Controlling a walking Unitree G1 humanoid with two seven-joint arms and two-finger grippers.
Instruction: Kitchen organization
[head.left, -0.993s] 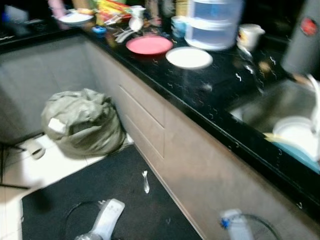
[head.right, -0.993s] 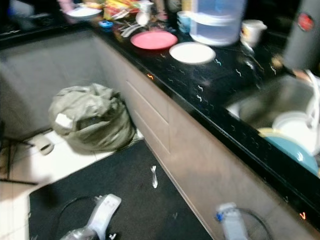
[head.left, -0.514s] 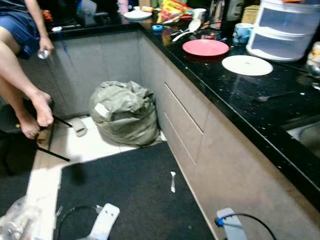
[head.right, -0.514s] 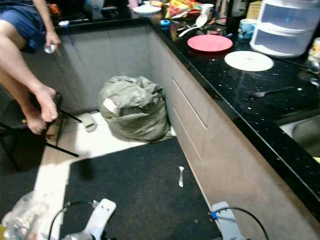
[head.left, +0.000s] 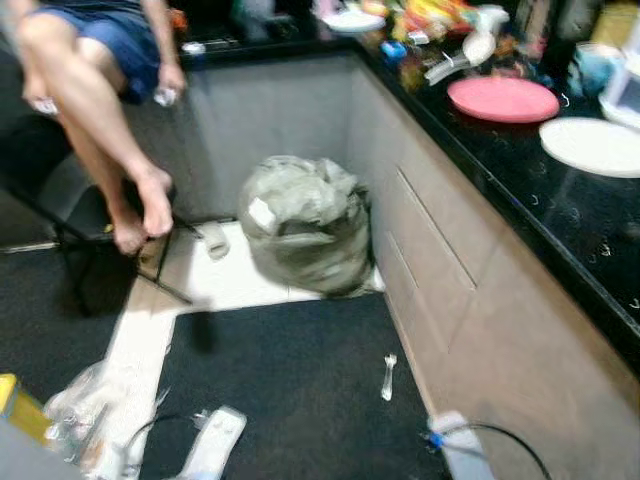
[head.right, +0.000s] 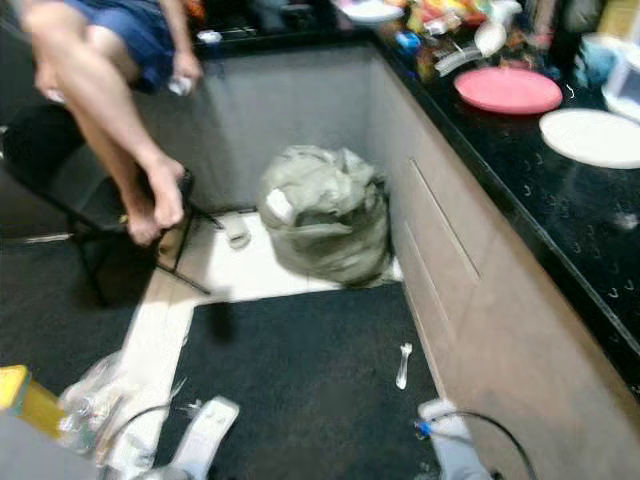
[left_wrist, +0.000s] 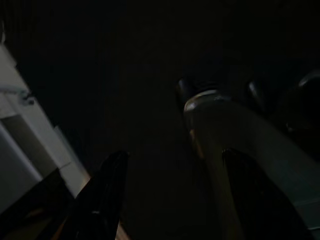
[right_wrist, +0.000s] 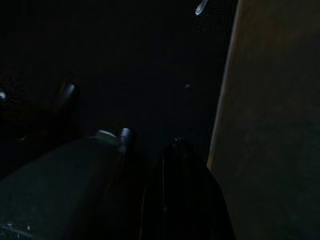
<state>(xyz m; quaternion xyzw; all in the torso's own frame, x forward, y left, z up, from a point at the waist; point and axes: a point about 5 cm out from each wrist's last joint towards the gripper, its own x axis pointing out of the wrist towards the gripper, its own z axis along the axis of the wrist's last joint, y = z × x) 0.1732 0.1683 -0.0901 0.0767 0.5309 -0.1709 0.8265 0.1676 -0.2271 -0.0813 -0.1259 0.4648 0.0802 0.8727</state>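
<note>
While both arms hang low over the floor, the kitchen stands like this:

Left gripper (left_wrist: 175, 154): its 2 black fingers are apart, with nothing between them, above the black mat (head.left: 290, 380).
Right gripper (right_wrist: 175, 150): too dark, it cannot be told if the fingers are apart or together; the cabinet front (right_wrist: 270, 125) is just beside it.
Fork (head.left: 389, 377): lies on the mat ahead of the right gripper, close to the cabinet.
Pink plate (head.left: 503, 98): on the black counter (head.left: 520, 200), far ahead of the right gripper and above it.
White plate (head.left: 593, 145): just beside the pink plate, on the nearer side.
Green bag (head.left: 308, 225): on the floor beyond the fork, in the corner of the cabinets.
Person (head.left: 100, 90): sits on the counter far ahead of the left gripper, bare feet on a chair.
</note>
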